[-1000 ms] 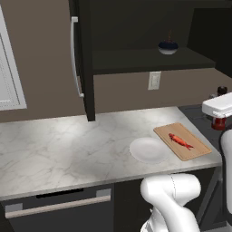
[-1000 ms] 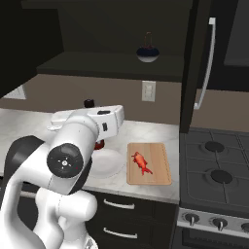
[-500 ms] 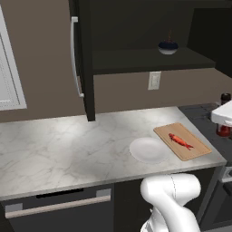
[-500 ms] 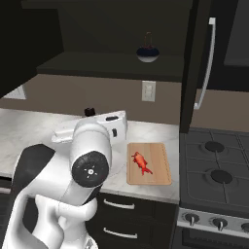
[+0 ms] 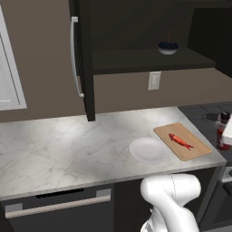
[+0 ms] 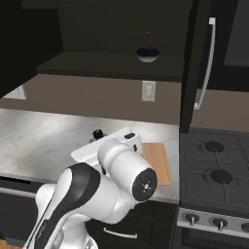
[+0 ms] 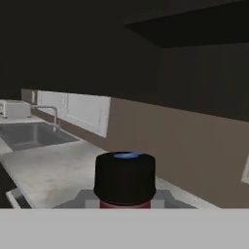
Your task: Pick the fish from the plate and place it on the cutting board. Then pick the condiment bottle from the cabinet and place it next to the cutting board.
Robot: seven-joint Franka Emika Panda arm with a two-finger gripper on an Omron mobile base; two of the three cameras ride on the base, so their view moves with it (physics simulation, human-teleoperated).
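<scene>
**Bottle in the gripper, held up in front of the cutting board**

The fish (image 5: 181, 141) lies on the cutting board (image 5: 192, 152), which sits at the right end of the marble counter (image 5: 63, 149), near its front edge. The white plate (image 5: 147, 150) rests bare just left of the board, close beside it. Above, the cabinet (image 5: 136, 41) stands open, its door (image 5: 84, 59) with the silver handle swung out to the left; a dark blue bowl (image 5: 168, 47) sits on the inner shelf. An outlet (image 5: 154, 80) is on the wall below the shelf.

In the left base view the condiment bottle (image 5: 222, 131) shows at the right edge, in the air nearer the camera, with the stove side behind it, upright, with a white part of the hand against it. In the hand view its black cap (image 7: 125, 176) rises between the fingers, red body just below: the gripper (image 7: 125, 204) is pinched on the bottle.

In the right base view the arm's bulk covers the plate and the left part of the board. The stove (image 6: 214, 170) adjoins the counter on the board's right. The counter left of the plate is bare.
</scene>
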